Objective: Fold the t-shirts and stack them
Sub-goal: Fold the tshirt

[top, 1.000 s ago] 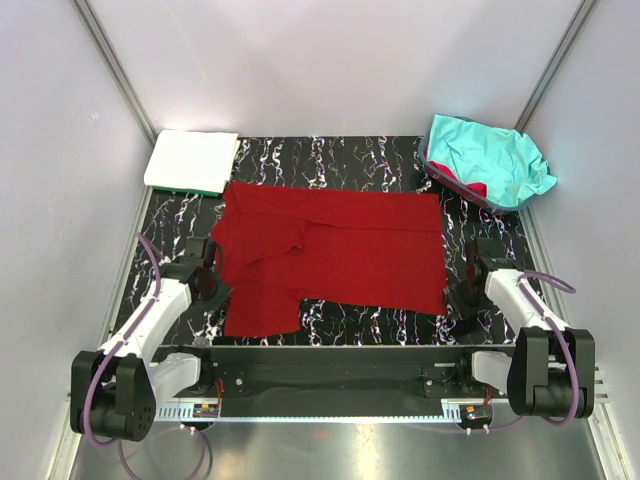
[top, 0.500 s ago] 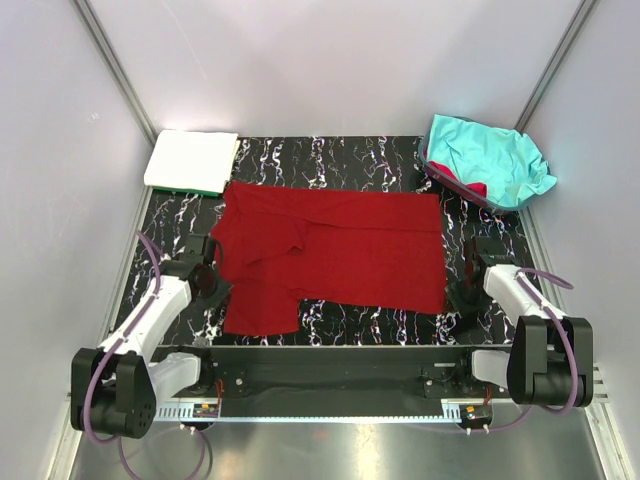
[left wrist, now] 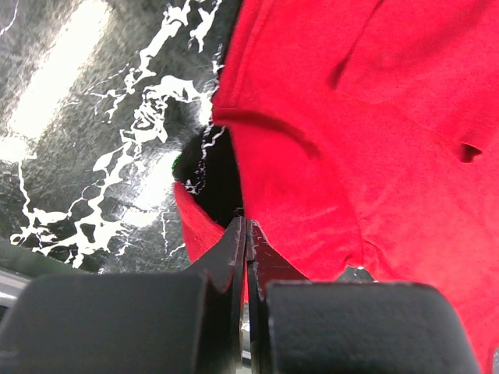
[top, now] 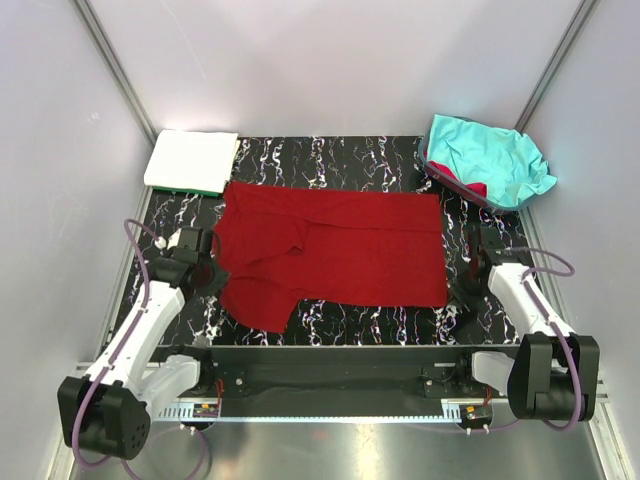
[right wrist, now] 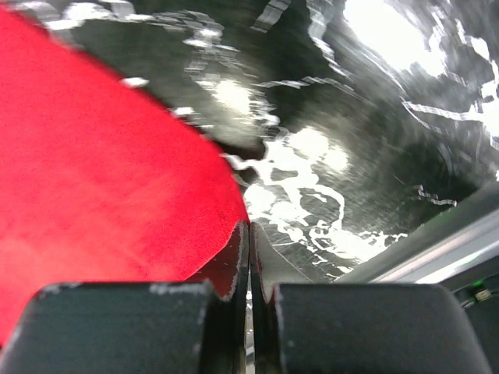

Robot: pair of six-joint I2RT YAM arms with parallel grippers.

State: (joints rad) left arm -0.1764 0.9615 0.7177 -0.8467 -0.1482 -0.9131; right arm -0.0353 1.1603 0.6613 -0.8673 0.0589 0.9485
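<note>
The dark red soft-cloth t-shirt [top: 340,250] lies spread across the middle of the black marbled mat [top: 330,150]. The left gripper [left wrist: 246,226] is clenched on its near-left edge, and the right gripper [right wrist: 248,227] is clenched on its near-right corner.

Hazards:
- The right bite takes only a thin margin of cloth, so tension during the fold may pull it free.
- Unequal travel of the two arms would skew the fold line.
- Carrying too far could disturb the white folded t-shirt [top: 190,160] at far left or the crumpled turquoise t-shirt [top: 490,160] at far right.
</note>
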